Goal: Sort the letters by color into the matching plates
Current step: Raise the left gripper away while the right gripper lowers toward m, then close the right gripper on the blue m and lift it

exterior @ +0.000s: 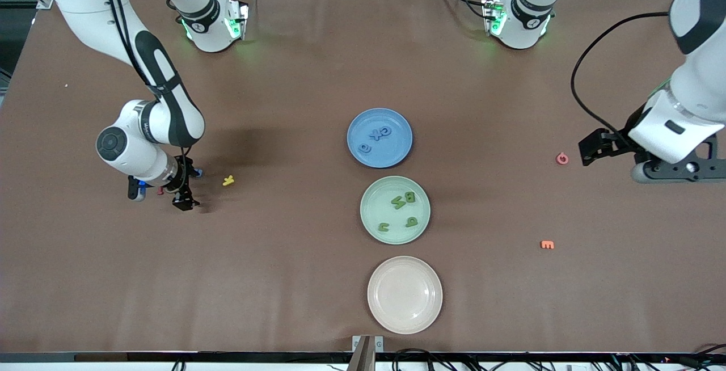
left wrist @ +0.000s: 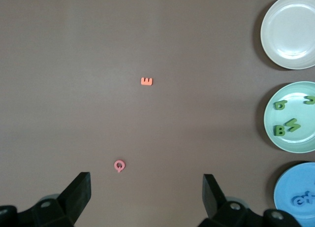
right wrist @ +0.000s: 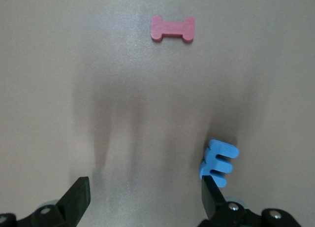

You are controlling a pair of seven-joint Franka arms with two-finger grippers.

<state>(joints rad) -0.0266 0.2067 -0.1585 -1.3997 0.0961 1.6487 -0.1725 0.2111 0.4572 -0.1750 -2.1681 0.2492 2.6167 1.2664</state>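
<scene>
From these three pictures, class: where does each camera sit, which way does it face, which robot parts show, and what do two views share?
Front view: high across the table, facing both arm bases; shows both arms, blue plate, green plate, beige plate.
Left wrist view: above the table looking down; open left gripper, pink letter, orange letter.
Right wrist view: low over the table; open right gripper, blue letter by one finger, red letter.
Shared: front and left wrist views both show the three plates.
</scene>
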